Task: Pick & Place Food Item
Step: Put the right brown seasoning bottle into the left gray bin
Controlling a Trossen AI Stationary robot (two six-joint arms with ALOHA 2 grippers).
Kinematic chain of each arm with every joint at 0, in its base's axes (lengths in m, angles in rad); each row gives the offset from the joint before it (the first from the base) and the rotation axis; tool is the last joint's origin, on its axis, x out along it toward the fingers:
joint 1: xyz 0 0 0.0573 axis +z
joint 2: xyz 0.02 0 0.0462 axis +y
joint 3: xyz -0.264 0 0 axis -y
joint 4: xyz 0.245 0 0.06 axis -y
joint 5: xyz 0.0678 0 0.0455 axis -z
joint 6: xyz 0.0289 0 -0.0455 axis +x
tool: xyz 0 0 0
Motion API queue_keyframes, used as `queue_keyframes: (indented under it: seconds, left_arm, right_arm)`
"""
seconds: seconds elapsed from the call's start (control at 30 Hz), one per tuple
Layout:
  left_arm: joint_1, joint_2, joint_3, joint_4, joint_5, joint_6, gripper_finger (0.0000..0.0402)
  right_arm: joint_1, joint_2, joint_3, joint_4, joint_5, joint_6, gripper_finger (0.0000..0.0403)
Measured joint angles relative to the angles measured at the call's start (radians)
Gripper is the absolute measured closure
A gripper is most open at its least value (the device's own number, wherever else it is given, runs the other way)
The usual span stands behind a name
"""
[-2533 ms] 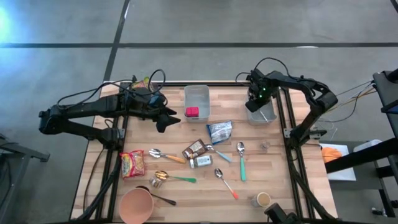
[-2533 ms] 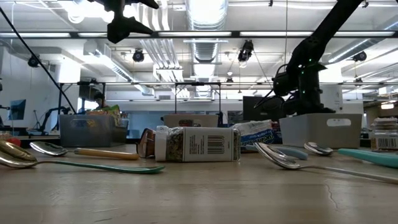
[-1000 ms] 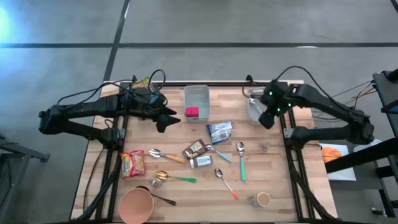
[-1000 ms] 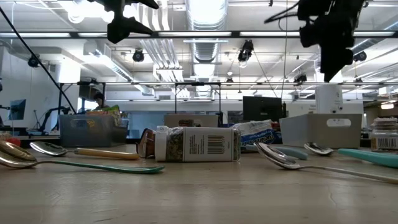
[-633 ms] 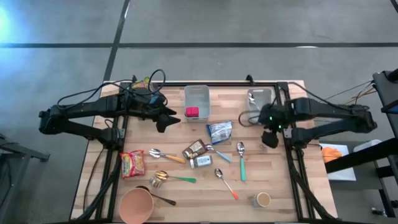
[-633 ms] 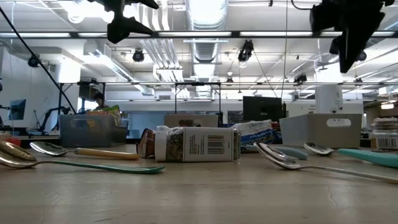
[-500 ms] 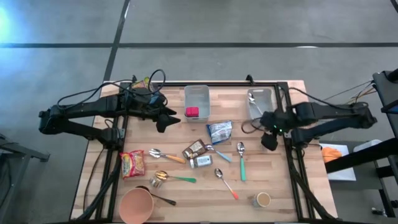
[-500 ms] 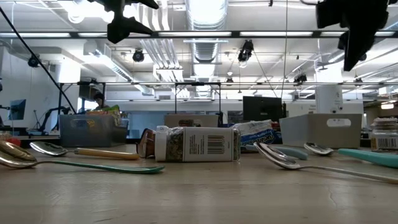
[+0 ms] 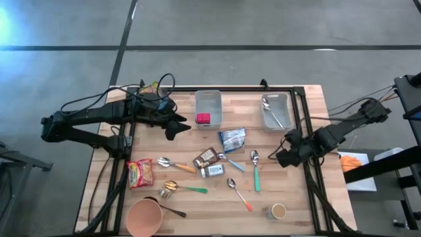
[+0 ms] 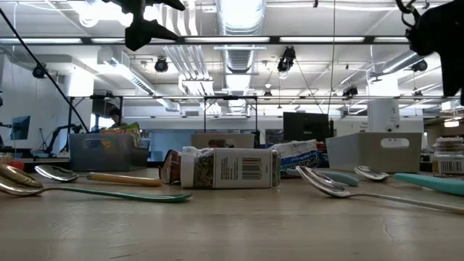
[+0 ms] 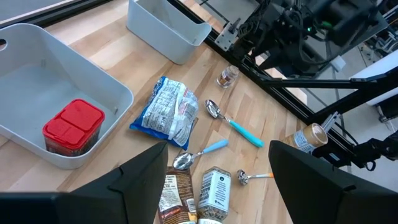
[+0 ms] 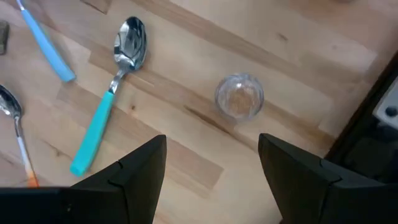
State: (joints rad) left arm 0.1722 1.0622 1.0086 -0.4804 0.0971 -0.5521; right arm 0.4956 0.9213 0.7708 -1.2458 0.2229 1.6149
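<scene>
Two arms in frame, one at work: the right gripper (image 9: 284, 158) hangs above the table's right side with its jaws parted and nothing between them, and the left gripper (image 9: 172, 126) waits, also spread and empty, beside a white bin (image 9: 208, 100) that holds a red-lidded container (image 9: 202, 118). Just ahead of the right gripper's fingertips in its wrist view lies a small clear glass jar (image 12: 239, 96), lying apart from everything else, with a teal-handled spoon (image 12: 109, 102) to one side of it. Which food item the task means cannot be settled from these views; the jar is the nearest candidate, while a silver-blue snack packet (image 9: 232, 139), a brown packet (image 9: 206, 157) and a small labelled bottle (image 9: 212, 170) lie farther off toward the table's middle. Risks, as I judge them: the jar looks smooth and light, so an off-centre closing could squirt it sideways or tip it over toward the table's frame rail (image 9: 304, 125) close by. Descending too far could jam a finger on the wood. A sweep toward the middle could drag the spoon along.
</scene>
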Motion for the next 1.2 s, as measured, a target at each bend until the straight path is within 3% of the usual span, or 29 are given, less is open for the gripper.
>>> queue_keyframes:
  seconds: [0.47,0.73,1.2]
  left_arm:
    - [0.000,0.000,0.000,0.000,0.000,0.001,0.0117]
    - [0.000,0.000,0.000,0.001,0.000,0.001,0.0117]
    - [0.000,0.000,0.000,0.001,0.000,-0.003,0.0117]
  right_arm:
    - [0.015,0.095,-0.026,0.011,0.014,0.095,0.0150]
    - [0.015,0.102,-0.119,0.167,0.016,0.112,0.0150]
    - [0.002,0.172,-0.148,0.175,0.043,0.188,0.0150]
